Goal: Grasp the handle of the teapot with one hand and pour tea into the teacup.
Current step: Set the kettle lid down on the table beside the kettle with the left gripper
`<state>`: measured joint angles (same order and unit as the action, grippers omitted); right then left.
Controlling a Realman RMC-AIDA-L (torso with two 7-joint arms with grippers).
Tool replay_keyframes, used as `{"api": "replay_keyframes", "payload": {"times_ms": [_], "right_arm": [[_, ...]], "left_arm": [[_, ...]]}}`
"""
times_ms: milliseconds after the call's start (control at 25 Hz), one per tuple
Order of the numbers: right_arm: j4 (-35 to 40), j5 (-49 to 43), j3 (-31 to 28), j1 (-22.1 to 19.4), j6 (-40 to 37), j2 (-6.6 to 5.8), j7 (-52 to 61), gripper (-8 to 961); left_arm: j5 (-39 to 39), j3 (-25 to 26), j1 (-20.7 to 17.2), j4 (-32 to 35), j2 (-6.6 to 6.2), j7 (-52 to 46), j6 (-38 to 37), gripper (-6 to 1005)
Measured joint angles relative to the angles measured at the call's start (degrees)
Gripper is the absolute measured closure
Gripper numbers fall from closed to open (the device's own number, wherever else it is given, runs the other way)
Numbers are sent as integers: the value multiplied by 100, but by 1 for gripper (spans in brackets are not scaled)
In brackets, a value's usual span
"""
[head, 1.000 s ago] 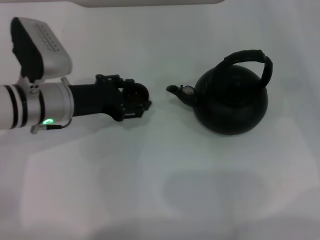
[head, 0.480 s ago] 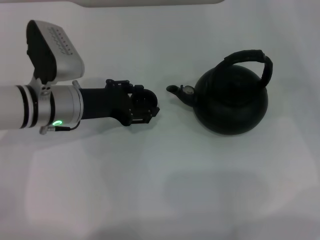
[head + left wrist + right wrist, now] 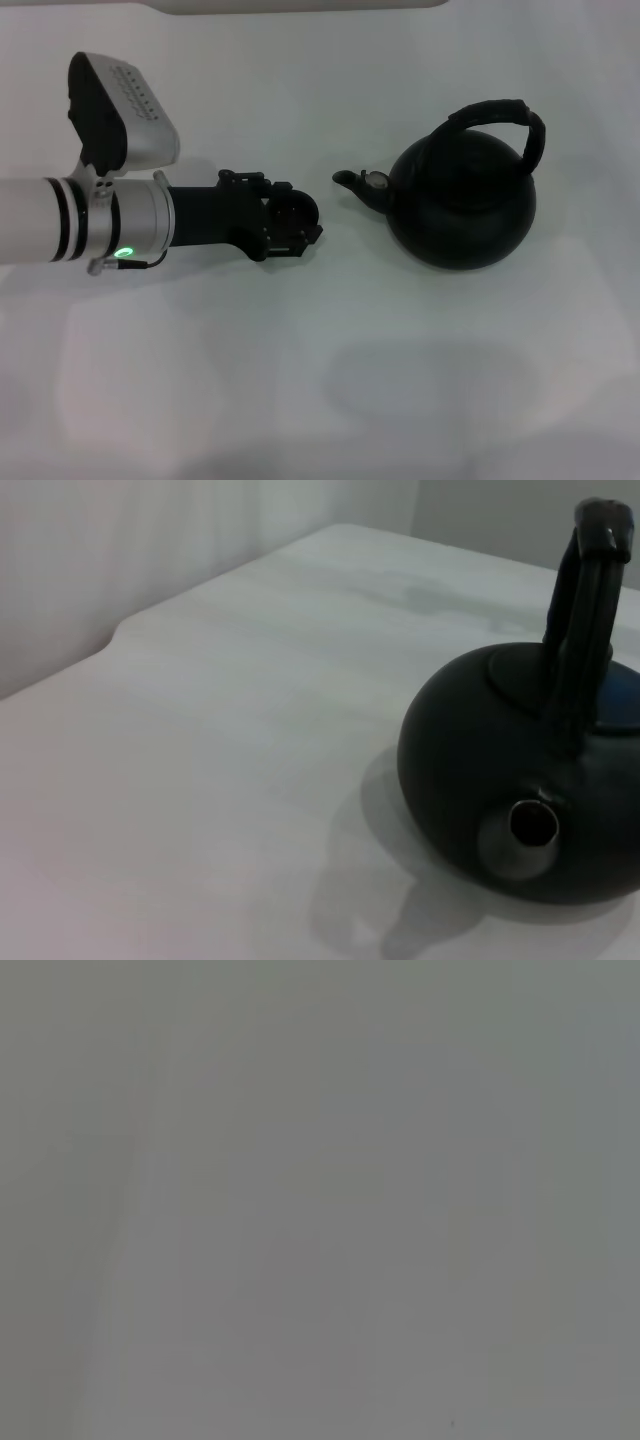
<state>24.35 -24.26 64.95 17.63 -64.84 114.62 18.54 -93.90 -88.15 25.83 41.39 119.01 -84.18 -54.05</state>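
Observation:
The black teapot [image 3: 462, 205] stands upright on the white table, right of centre, its ribbed arched handle [image 3: 500, 112] over the top and its spout [image 3: 352, 182] pointing left. My left gripper [image 3: 298, 222] reaches in from the left and is low over the table, a short gap left of the spout. A small round dark teacup [image 3: 297, 206] sits in its fingers. The left wrist view shows the teapot [image 3: 470, 780], its handle [image 3: 580, 630] and its spout [image 3: 530, 825] facing the camera. The right gripper is out of view.
The white table [image 3: 400, 380] spreads in front of the teapot and the arm. Its far edge [image 3: 300, 8] runs along the back. The right wrist view shows only plain grey.
My left arm has moved right and slightly nearer, carrying the small dark cup closer to the spout. The teapot has not moved.

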Motion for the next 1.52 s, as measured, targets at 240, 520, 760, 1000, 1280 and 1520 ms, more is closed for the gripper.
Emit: {"api": "replay_keyframes", "payload": {"times_ms": [240, 520, 760, 1000, 1280, 1520], "right_arm": [[0, 0, -14, -5, -19, -1, 0, 369], [0, 8, -18, 2, -20, -15, 0, 369], [0, 6, -18, 27, -20, -21, 0, 368], [2, 2, -17, 30, -20, -18, 0, 368], [8, -1, -18, 30, -20, -10, 0, 369], [9, -1, -17, 30, -19, -9, 0, 368]], "left_arm": [[66, 0, 16, -81, 0, 2, 0, 302], [69, 3, 34, -220, 0, 5, 0, 302], [69, 1, 27, -250, 0, 7, 8, 302], [93, 6, 62, -393, 2, 9, 47, 302], [96, 10, 117, -499, 2, -5, 68, 301], [96, 9, 112, -516, -1, -36, 68, 301]]}}
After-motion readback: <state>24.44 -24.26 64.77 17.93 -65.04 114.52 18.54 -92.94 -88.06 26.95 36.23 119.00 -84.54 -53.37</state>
